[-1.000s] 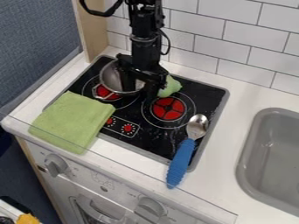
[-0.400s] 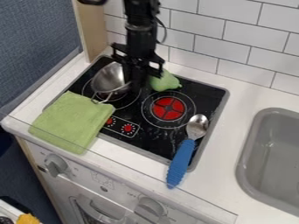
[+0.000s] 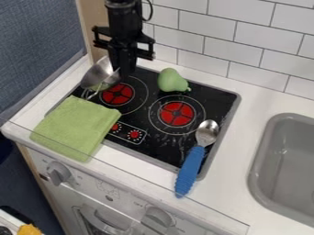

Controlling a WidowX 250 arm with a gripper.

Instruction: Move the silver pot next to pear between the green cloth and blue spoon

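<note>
My gripper (image 3: 125, 69) hangs over the back left of the stove, shut on the right side of the silver pot (image 3: 97, 75). The pot is tilted, above the stove's left edge, and its wire handle points down toward the cloth. A green pear (image 3: 171, 81) lies at the back of the stove, to the right of the gripper and apart from it. The folded green cloth (image 3: 76, 127) covers the front left corner of the stove. Across the right front edge lies the blue spoon (image 3: 191, 166), its metal bowl toward the back.
The black stove (image 3: 160, 149) has two red burners, left (image 3: 117, 93) and right (image 3: 176, 114). A grey sink (image 3: 288, 160) is set into the counter at right. Behind stands a white tiled wall (image 3: 253, 50), and a wooden panel (image 3: 92, 27) rises at the back left.
The gripper has moved left and up, and the pot has come with it, off the left burner and more tilted. That burner and the whole pear are now uncovered.
</note>
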